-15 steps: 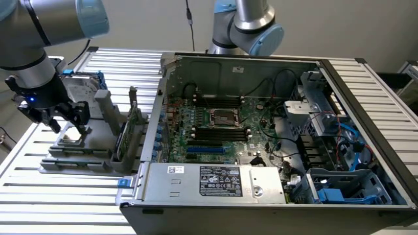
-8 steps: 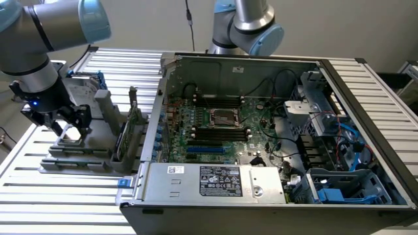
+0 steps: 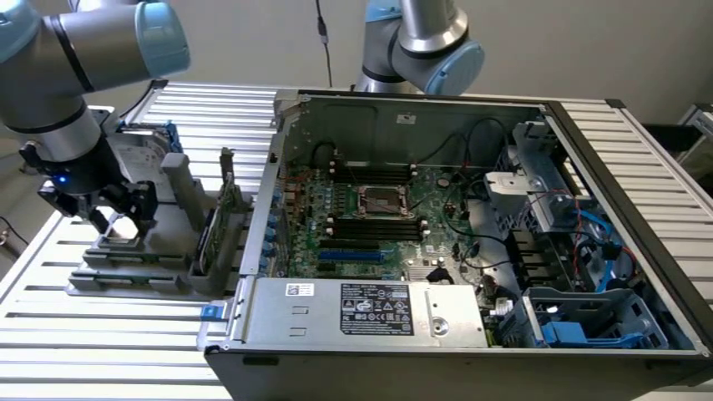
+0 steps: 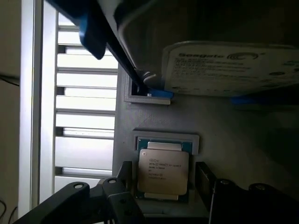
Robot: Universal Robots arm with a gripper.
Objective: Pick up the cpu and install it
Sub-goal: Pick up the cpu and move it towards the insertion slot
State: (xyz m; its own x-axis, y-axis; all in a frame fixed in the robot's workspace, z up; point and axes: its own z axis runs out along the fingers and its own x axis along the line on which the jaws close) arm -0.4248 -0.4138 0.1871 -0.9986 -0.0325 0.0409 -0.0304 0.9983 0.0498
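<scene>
The cpu [image 4: 163, 170] has a pale satin metal top; the tray [image 4: 219, 126] is matt grey plastic

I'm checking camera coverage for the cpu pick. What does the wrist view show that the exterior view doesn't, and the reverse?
Wrist view: the cpu lying flat in a recess of the grey holder, between the fingers of the open gripper, with a labelled hard drive nearby. Exterior view: the open computer case and its motherboard socket, apart from the holder. Both: the gripper low over the grey holder.
</scene>
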